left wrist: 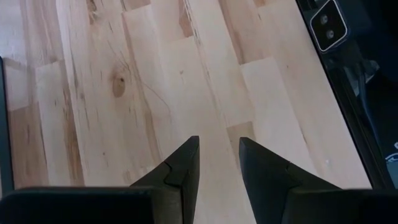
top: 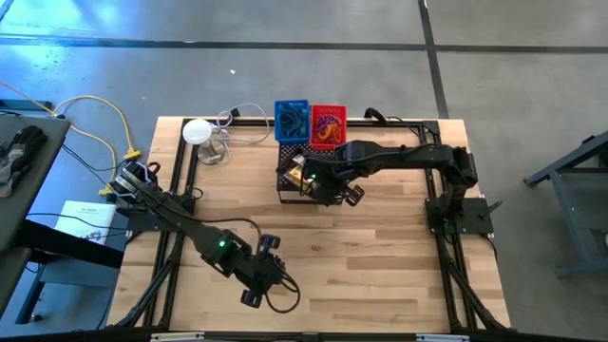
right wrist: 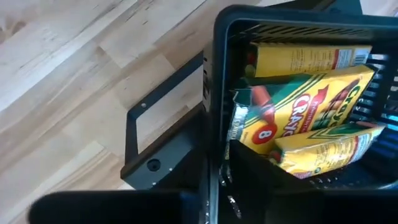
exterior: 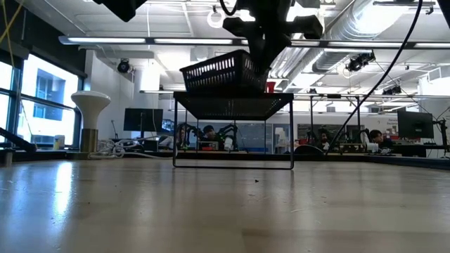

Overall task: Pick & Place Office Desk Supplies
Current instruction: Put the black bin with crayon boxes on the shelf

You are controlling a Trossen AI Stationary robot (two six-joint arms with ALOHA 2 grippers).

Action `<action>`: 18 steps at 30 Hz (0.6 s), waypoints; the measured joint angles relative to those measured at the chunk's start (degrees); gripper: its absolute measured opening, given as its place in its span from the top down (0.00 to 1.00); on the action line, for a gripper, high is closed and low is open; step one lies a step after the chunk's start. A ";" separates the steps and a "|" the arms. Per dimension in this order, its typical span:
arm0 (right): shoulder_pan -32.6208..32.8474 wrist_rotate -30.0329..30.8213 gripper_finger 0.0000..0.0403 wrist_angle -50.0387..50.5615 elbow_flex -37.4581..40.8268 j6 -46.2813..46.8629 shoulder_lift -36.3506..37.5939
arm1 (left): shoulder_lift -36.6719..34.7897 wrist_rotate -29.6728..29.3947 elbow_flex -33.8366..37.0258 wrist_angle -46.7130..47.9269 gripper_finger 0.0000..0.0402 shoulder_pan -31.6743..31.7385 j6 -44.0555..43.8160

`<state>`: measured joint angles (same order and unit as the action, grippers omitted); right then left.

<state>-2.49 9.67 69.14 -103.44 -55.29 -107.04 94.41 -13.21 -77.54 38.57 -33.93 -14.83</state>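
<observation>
Item: crayon boxes (right wrist: 298, 118), yellow/green, 3 visible, lying in black mesh basket (top: 294, 177) on a black wire stand (exterior: 233, 133), rear-centre of table (top: 380, 256).
Right end effector (top: 323, 185): over basket rim; fingers nearly closed.
Left end effector (left wrist: 217, 165): near front edge of table, well apart from basket; fingers (left wrist: 183, 168) slightly apart, nothing between, bare wood below.
Also: blue bin (top: 292, 118) and red bin (top: 328, 123) just behind basket; white round lamp-like object (top: 197, 131) w/ cable, rear-left.
</observation>
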 joint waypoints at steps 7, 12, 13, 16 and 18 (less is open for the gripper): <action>0.03 4.99 0.73 -0.66 0.00 -0.50 0.00 | 0.00 -0.02 0.00 -0.02 0.73 0.02 -0.04; 0.03 12.79 0.67 -0.39 0.00 1.64 0.00 | 0.02 -0.02 0.00 -0.01 0.73 0.02 -0.16; 0.03 13.97 0.67 -0.37 0.00 2.19 0.00 | 0.02 -0.02 0.00 0.00 0.73 0.02 -0.16; 0.14 15.75 0.67 -0.01 0.00 2.34 0.00 | 0.03 -0.02 0.00 0.00 0.73 0.02 -0.15; 0.48 17.17 0.68 0.16 0.00 2.26 0.00 | 0.03 -0.04 0.00 0.02 0.73 0.02 -0.15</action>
<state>-2.02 26.84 69.31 -103.44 -53.03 -107.04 94.44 -13.26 -77.54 38.59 -33.91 -14.98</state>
